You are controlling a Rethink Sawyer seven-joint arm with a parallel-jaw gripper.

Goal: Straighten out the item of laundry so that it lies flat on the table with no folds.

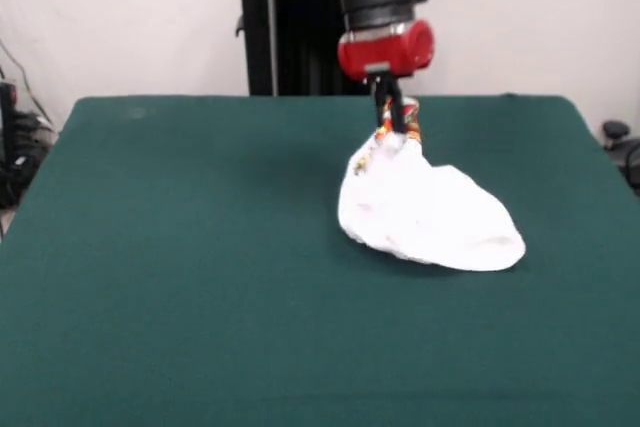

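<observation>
Laundry, a small white cotton garment (425, 212) with a strip of red, orange and yellow print showing at its top, sits right of centre on the large rectangular table (180, 267) with the dark green felt-like top, toward the far side. It is not flat: its upper corner is drawn up into a narrow peak, and from there the cloth fans downward and to the right into a rounded, bunched mound whose lower edge rests on the felt. The red and black arm comes down from the top of the front view, and its slim black gripper (392, 127) has its fingers pinched close together on that raised, printed corner of the garment, holding it above the tabletop. Most of the visible cloth is plain white, with the print confined to the gathered part near the fingertips.
</observation>
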